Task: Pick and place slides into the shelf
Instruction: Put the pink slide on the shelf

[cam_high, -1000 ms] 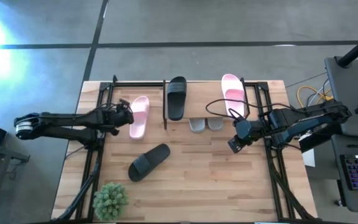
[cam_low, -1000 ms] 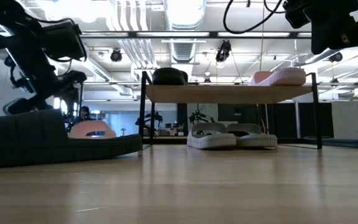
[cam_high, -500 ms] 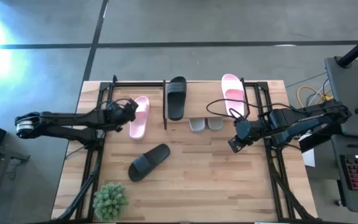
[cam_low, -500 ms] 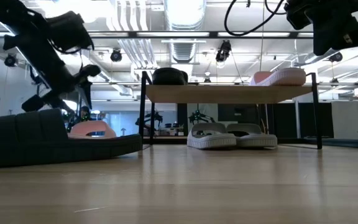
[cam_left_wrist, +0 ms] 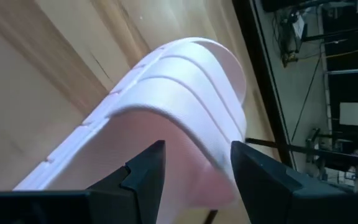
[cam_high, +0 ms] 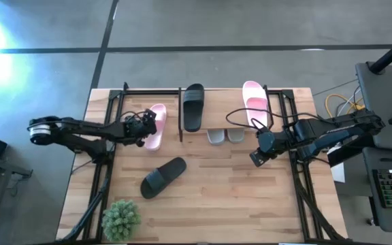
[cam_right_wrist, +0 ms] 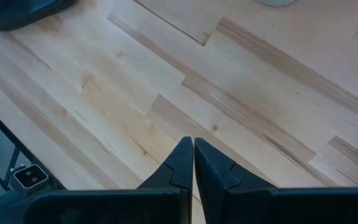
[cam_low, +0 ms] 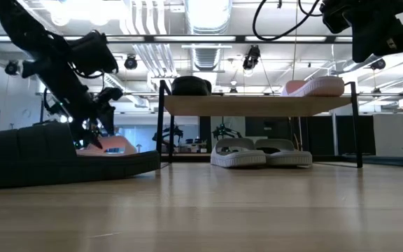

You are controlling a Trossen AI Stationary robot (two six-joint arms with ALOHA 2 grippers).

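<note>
— Item: pink slide (cam_high: pixel 154 126). Location?
— Lying on the counter (cam_high: pixel 237 197), 9 o'clock of the shelf (cam_high: pixel 223 109). The left gripper (cam_high: pixel 143 125) is spread over its strap.
— Right gripper (cam_high: pixel 256 158)?
— Pressed together, held at 5 o'clock of the shelf.

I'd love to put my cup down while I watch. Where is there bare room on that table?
The widest bare patch of table lies right of the loose black slide and plant, below the right gripper. It is crowded around the shelf and the pink slide where the left gripper works.
</note>
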